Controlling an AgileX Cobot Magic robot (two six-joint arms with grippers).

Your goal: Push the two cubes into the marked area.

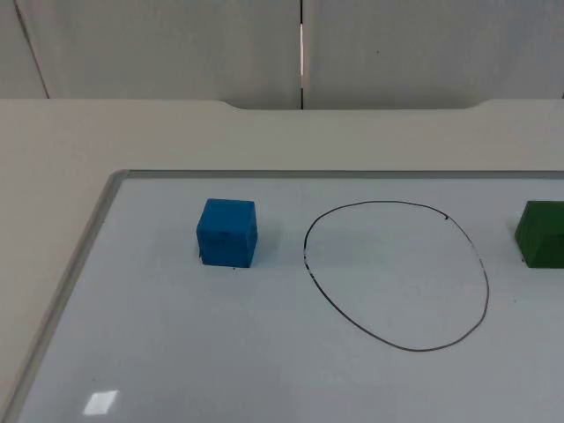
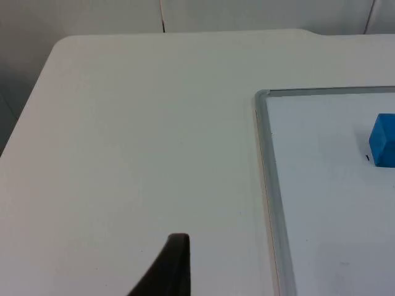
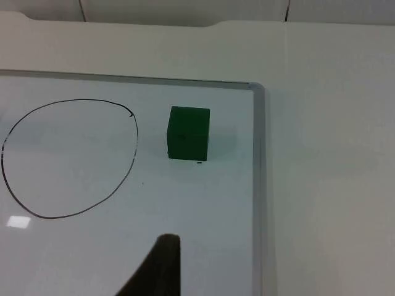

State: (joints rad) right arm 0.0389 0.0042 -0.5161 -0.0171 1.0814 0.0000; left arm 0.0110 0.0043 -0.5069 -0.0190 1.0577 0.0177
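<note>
Grippers hang back: left gripper point(image 2: 165, 271) over bare white table point(image 2: 136, 135), right gripper point(image 3: 157, 271) over whiteboard point(image 3: 203, 209); finger spread indiscernible. Blue cube point(image 1: 227, 233) left, green cube point(image 1: 541, 233) right of hand-drawn black oval point(image 1: 397, 275).

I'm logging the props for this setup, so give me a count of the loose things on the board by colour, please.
Blue: 1, the blue cube, left of the drawn ring and outside it.
Green: 1, the green cube, right of the ring and outside it.
Total: 2 cubes.
</note>
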